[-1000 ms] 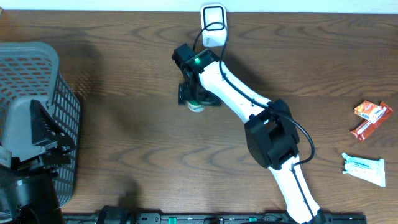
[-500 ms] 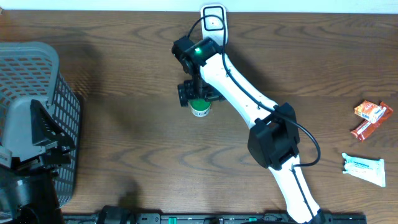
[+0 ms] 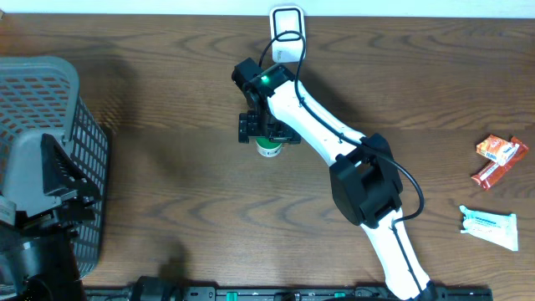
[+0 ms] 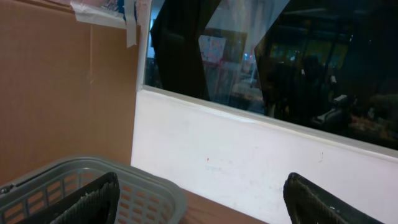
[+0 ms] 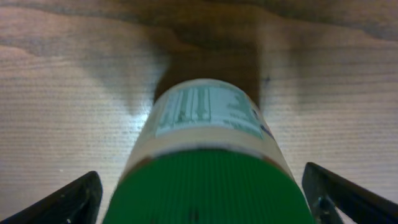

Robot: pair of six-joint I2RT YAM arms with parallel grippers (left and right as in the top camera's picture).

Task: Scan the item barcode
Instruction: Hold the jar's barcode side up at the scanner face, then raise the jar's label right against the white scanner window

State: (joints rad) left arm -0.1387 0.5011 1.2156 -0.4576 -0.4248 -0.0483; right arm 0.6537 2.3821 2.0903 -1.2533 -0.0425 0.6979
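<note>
Right pincer (image 5: 202,200) is hanging wide open astride the green-capped, white-labelled bottle (image 5: 208,134), gripping nothing; bottle is standing upright on the brown wood-grain worktop (image 3: 167,184), near the white barcode scanner (image 3: 287,23); left pincer (image 4: 208,200) is gaping wide, empty, over the grey plastic mesh basket (image 3: 42,117); 2 orange-red snack packets (image 3: 500,149) are lying far right.

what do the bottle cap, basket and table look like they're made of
Cap: likely plastic, matte green, with fine moulded ribbing.
Basket: likely moulded plastic, dull grey, with open grid walls.
Table: wood or wood-look laminate, brown with clear grain and low sheen; the views do not show which.
</note>
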